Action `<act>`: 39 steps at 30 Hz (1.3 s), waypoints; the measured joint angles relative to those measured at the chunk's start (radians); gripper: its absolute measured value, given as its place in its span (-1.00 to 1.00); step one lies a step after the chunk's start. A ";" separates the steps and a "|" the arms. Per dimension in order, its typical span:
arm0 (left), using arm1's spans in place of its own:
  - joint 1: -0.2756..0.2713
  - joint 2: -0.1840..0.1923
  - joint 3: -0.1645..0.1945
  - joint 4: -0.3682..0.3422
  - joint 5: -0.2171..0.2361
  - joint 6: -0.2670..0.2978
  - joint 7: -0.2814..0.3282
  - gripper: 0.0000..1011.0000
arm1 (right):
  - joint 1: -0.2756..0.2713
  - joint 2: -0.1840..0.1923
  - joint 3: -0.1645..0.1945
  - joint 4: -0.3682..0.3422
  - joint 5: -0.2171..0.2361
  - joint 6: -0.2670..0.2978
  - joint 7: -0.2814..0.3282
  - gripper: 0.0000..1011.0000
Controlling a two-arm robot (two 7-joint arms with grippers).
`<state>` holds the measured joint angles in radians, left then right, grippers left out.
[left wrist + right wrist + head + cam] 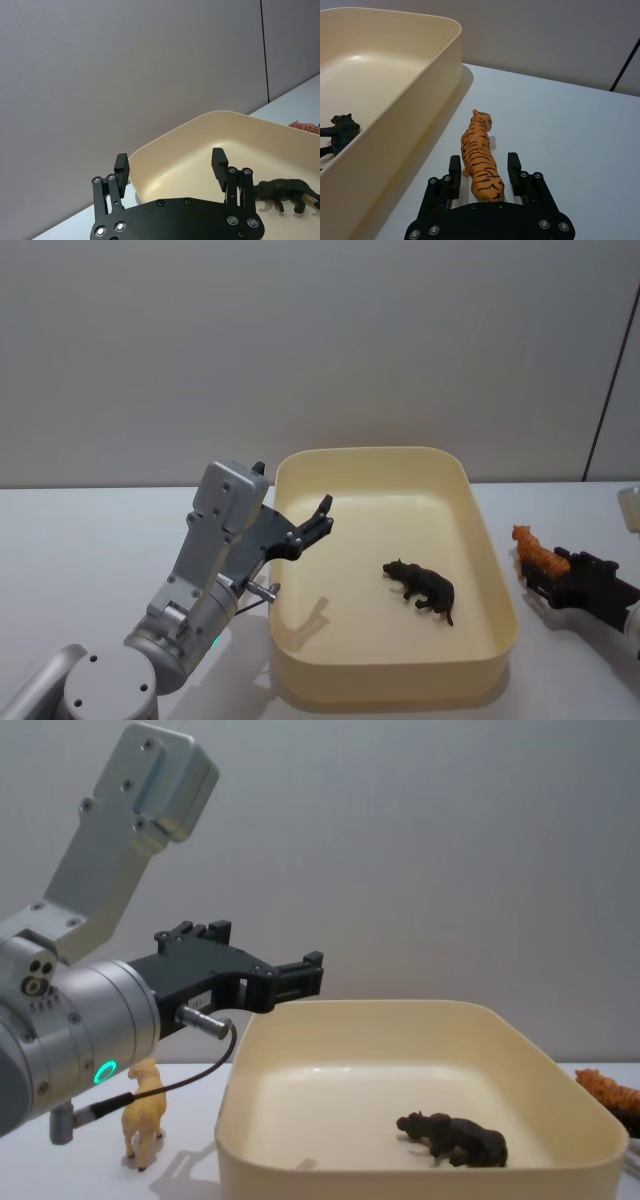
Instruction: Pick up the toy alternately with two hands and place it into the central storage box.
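A big cream-yellow plastic tub [372,452] with rounded corners sits in the middle of the white surface [90,540]. A small dark brown toy animal [420,588] stands inside it, toward 4 o'clock on the tub floor. The black left claw [322,517], on a silver-grey arm [210,560], hangs over the tub's 9 o'clock rim and holds nothing. At 3 o'clock from the tub, an orange striped toy tiger [535,550] stands on the surface. The black right claw [545,572] is around its back end.

From the left wrist, the left claw is wide open and empty over the tub. The dark toy is down in the tub, past one finger.

From the right wrist, the right claw's fingers [455,172] stand one on each side of the tiger's back half. There is a thin gap on each side, so the claw is open and not squeezing. The tiger stands upright just beside the tub's outer wall.

From the chest, the left claw hangs above the tub's 9 o'clock rim. A green ring light [105,1072] glows on its arm. A small tan toy camel [143,1120] stands on the surface at 9 o'clock from the tub.
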<state>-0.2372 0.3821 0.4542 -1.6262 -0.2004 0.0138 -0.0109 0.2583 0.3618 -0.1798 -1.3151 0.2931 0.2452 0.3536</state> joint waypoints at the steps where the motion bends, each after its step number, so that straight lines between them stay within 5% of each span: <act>1: 0.000 0.000 0.000 0.000 0.000 0.000 0.000 0.98 | 0.002 -0.001 -0.001 0.003 -0.002 -0.001 0.001 0.07; 9: 0.000 0.000 0.000 0.000 0.000 0.000 0.000 0.98 | -0.003 0.000 -0.001 -0.004 0.008 -0.005 0.003 -0.38; 26: 0.000 0.000 0.000 0.000 0.000 0.000 0.000 0.98 | -0.021 0.008 0.013 -0.093 0.065 -0.047 -0.012 -0.39; 39: 0.000 0.000 0.000 0.000 0.000 0.000 0.000 0.98 | 0.020 -0.001 0.018 -0.190 0.120 -0.043 0.025 -0.39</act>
<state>-0.2372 0.3821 0.4542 -1.6262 -0.2004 0.0138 -0.0109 0.2784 0.3609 -0.1620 -1.5054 0.4130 0.2021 0.3789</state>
